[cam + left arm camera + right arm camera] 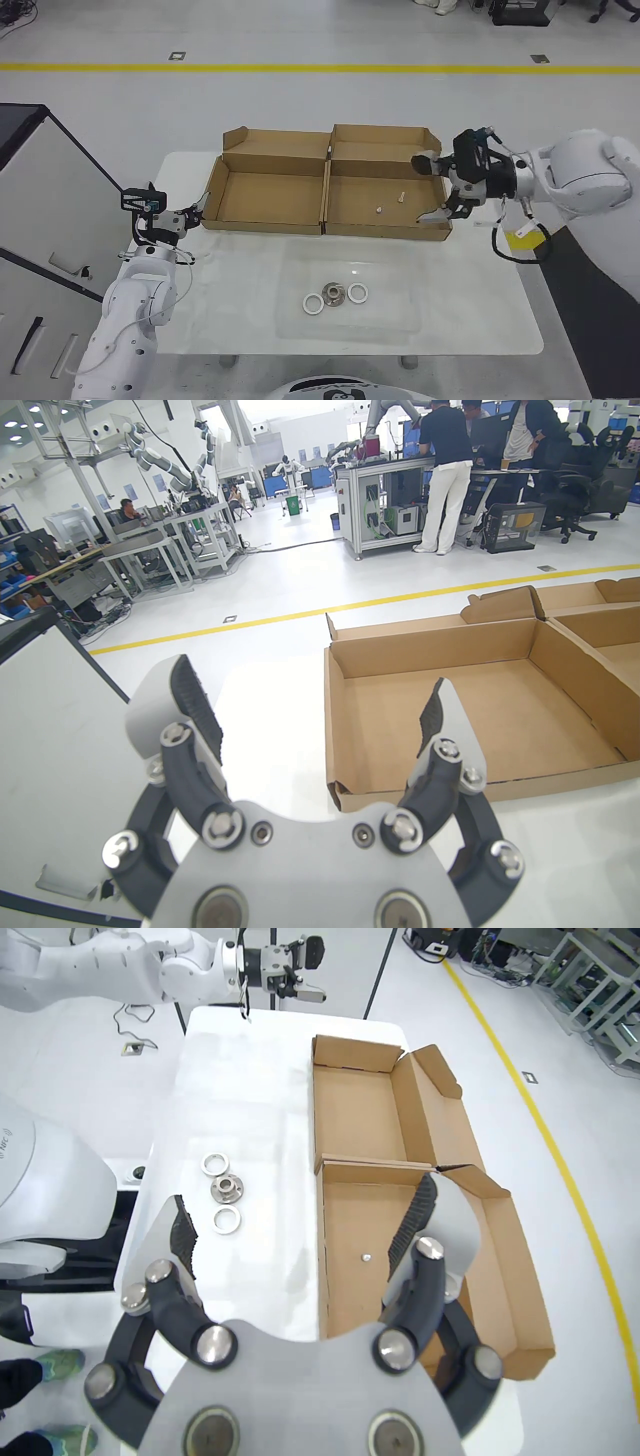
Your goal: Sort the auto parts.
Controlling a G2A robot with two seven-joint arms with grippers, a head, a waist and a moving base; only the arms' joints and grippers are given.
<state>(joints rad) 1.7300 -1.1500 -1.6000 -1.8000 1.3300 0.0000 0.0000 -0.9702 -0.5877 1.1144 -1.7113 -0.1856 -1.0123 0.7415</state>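
Observation:
Two open cardboard boxes stand side by side at the back of the white table: the left box [265,198] [500,720] holds nothing, and the right box [355,205] [350,1218] holds two small screws [398,197] [379,210], one of them also in the right wrist view [366,1257]. Near the front of the table lie two flat rings [313,303] [358,293] with a metal flanged hub [332,295] [227,1188] between them. My left gripper [195,212] [310,672] is open beside the left box's outer wall. My right gripper [432,190] [302,1190] hangs open over the right box's outer end.
The table [230,300] has bare surface on both sides of the parts. A grey cabinet [40,190] stands off the table's left edge. A white tag and cable [520,238] hang by the right arm. The left arm's gripper [300,973] shows across the table.

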